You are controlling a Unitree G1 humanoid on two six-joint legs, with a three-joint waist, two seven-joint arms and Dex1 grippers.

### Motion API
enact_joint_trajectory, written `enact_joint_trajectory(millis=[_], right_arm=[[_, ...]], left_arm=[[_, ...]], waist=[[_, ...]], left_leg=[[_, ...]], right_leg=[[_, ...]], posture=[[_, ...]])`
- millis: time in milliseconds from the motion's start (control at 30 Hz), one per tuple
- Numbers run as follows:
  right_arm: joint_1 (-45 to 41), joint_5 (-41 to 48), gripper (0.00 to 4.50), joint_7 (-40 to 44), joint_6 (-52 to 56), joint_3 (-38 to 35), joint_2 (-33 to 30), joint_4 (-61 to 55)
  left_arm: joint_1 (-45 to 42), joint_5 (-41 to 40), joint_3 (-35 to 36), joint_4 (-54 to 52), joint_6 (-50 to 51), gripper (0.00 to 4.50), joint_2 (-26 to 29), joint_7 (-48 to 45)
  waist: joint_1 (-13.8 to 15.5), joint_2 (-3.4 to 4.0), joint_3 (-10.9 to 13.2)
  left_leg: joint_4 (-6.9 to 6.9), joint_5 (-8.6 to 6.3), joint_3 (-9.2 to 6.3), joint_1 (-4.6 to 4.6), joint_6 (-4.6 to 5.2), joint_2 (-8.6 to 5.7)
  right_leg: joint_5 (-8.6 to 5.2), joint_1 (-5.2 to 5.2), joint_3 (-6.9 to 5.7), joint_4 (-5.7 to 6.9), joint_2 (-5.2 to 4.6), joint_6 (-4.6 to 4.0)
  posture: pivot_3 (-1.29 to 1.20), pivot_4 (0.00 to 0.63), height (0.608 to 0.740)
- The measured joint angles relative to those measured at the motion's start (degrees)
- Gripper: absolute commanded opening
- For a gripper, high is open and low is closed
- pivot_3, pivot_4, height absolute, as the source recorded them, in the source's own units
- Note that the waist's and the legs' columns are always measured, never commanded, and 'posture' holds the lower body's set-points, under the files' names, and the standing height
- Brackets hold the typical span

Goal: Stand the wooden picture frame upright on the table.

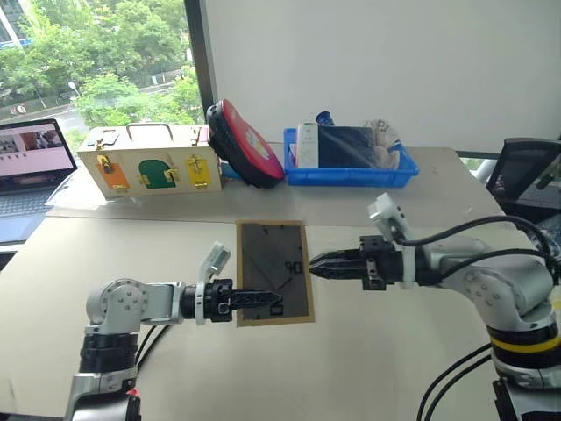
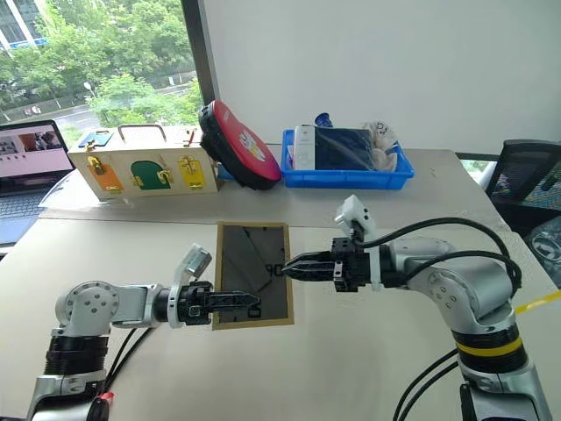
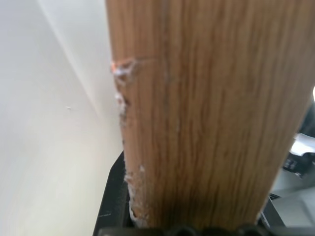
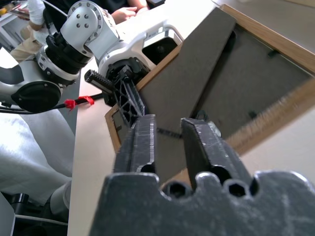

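Wooden picture frame [image 1: 274, 272] hangs above the table [image 1: 368, 351], back toward us, our left gripper [image 1: 263, 301] clamping its left edge; our right gripper [image 1: 317, 264], slightly parted, holds nothing. Standing it remains.

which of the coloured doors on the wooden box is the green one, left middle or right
The middle door on the cream wooden box is green, with an arched top. The orange door is to its left and the yellow door to its right.
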Motion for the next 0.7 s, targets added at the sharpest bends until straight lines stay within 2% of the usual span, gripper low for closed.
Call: enact_joint_trajectory(millis=[133,200,700], right_arm=[[-2.03,-3.59,3.84,-0.23,-2.78,3.27,1.17,3.77],[-3.02,-4.29,4.44,0.46,-3.85,4.58,1.43,4.55],[-7.08,-5.13,4.44,2.37,-4.09,8.17,7.84,7.76]], left_arm=[[-0.24,-0.25,0.22,0.00,0.63,1.06,-0.09,1.44],[-0.40,-0.13,0.75,0.34,0.42,1.06,-0.09,2.06],[-1.57,0.07,-2.93,0.51,-0.45,1.06,0.64,1.54]], waist=[[0.13,0.00,0.00],[0.13,0.00,0.00],[0.13,0.01,0.00]], left_leg=[[0.02,0.01,0.00,0.00,-0.01,-0.01],[0.02,0.01,0.00,0.00,-0.01,0.00],[0.01,0.02,-0.03,0.00,-0.03,0.00]], right_leg=[[0.01,0.00,0.00,0.00,-0.01,0.00],[0.01,0.00,-0.01,0.01,-0.01,0.00],[0.01,0.00,-0.03,0.01,-0.01,-0.01]], posture=[[0.00,0.150,0.735],[0.00,0.150,0.735],[0.00,0.150,0.735]])
